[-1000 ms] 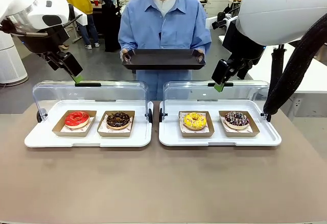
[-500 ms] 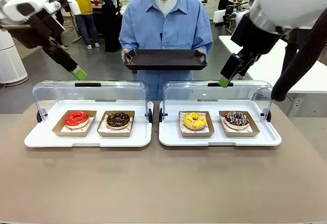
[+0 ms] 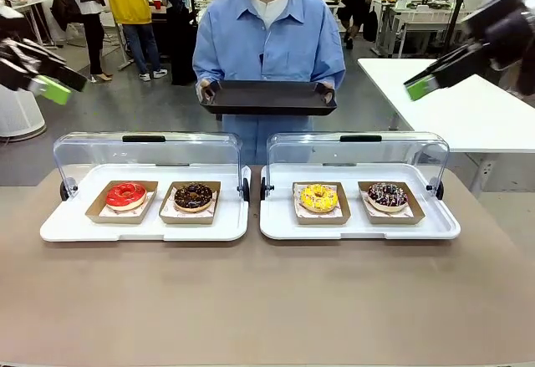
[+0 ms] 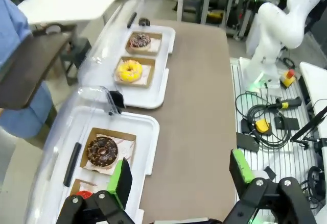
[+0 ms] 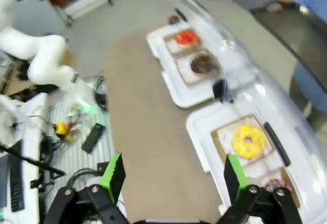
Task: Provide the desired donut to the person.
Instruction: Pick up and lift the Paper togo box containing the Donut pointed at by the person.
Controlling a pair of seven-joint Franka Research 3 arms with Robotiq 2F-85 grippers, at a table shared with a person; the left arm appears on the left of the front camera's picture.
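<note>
A: Looking across the tabletop [image 3: 267, 300] and finding the left gripper [image 3: 60, 85] up high at the left edge, well apart from the left lid [image 3: 92, 148], after hovering just over that lid's black handle [image 3: 144, 139] a second ago

B: Seeing the same on the other side: spotting the right gripper [image 3: 422, 85] far up and out to the right, having hung just above the right lid [image 3: 401, 148] half a second back

A: Checking the wrist views for grip: finding the left fingers [image 4: 120, 180] spread wide apart and pinching nothing, looking down on the trays from above

B: Reading the right fingers [image 5: 232, 175] likewise, standing well apart with nothing between them

A: Counting the donuts, all lying where they were: the red donut [image 3: 126, 194] and the chocolate donut [image 3: 193, 196] sitting side by side in the left tray [image 3: 50, 229], the yellow donut [image 3: 318, 196] and the sprinkled donut [image 3: 387, 194] in the right tray [image 3: 443, 226]

B: Noting each resting in its own brown card tray [image 3: 94, 212], with both clear lids standing raised behind them, as before; not managing to tell which donut is the wanted one

A: Finding the person [image 3: 267, 41] standing at the far side, facing the tabletop between the two trays

B: Holding a dark tray [image 3: 267, 108] level with both hands [image 3: 205, 91], one at each end, unchanged from a second ago, carrying nothing
</note>
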